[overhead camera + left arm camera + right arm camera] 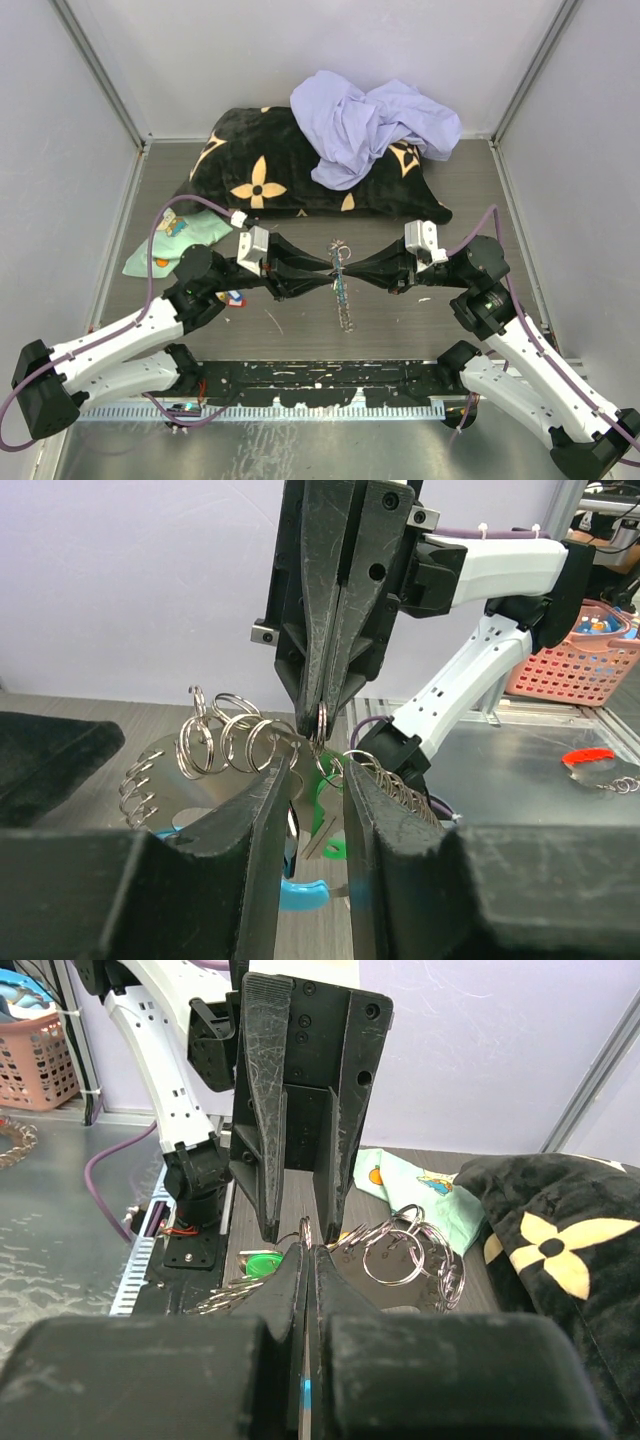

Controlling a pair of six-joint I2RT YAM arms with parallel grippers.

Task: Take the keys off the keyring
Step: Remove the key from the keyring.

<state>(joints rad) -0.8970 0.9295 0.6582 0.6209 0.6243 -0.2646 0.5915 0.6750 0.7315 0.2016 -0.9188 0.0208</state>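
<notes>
Meeting over the middle of the grey bench [390, 325], the left gripper [328, 276] and right gripper [345, 274] come tip to tip in the top view. The keyring [344, 300] hangs between them as a thin silver chain trailing toward the near edge. Behind lies a black plush pillow [270, 160] with tan flower shapes, and a crumpled lavender cloth [370, 120] is heaped on it. A mint-green cloth [190, 240] sits at the left. The fingers are too small here to judge.

The left wrist view shows more. The right fingers [335, 630] are pressed together, pinching one silver split ring of the keyring's cluster. The left fingers [270, 850], matte black and scuffed, stand narrowly apart. That ring and the green tag of one of the keys [325, 792] lie in the gap; contact cannot be told. A light-blue crescent [300, 892] shows below. At far right a pink lattice basket [585, 650] holds something blue and orange, too blurred to name.

The right wrist view shows its own fingers closed on the ring, with the left pair parted opposite. Loose coiled rings fan out beside the mint cloth and pillow. The basket appears in both wrist views but not in the top one.
</notes>
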